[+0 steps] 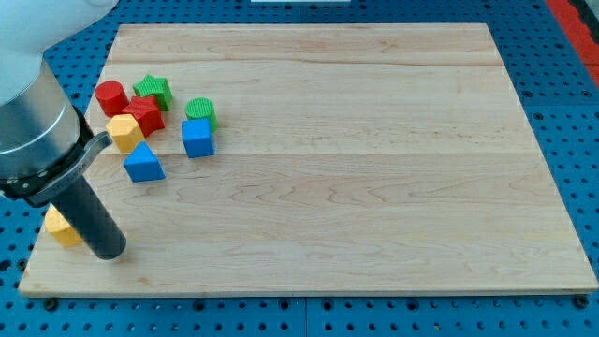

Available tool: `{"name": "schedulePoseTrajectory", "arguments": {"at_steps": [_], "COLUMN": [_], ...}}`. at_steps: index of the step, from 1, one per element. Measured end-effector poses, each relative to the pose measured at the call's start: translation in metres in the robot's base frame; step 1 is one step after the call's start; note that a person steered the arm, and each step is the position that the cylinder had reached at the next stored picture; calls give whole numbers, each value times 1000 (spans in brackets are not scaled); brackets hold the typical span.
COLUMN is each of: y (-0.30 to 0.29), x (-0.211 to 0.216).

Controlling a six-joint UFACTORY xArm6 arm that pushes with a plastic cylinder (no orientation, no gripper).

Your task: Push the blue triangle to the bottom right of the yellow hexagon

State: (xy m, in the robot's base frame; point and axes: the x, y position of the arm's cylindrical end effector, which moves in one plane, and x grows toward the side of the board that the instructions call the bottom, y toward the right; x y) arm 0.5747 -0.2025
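Observation:
The blue triangle (143,163) lies on the wooden board (356,178) at the view's left, touching or nearly touching the lower right of the yellow hexagon (124,132). My tip (109,250) rests on the board near the bottom left corner, well below the blue triangle and apart from it. A second yellow block (62,227) sits just left of the rod, partly hidden behind it.
A red cylinder (110,96), a green star (153,91) and a red star-like block (144,114) cluster above the hexagon. A green cylinder (200,111) stands over a blue cube (197,138) to the right of the triangle. The arm's grey body (28,122) covers the left edge.

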Motion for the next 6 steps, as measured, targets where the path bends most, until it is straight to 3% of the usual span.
{"name": "schedulePoseTrajectory", "arguments": {"at_steps": [5, 6], "y": [9, 24], "x": [-13, -70]}}
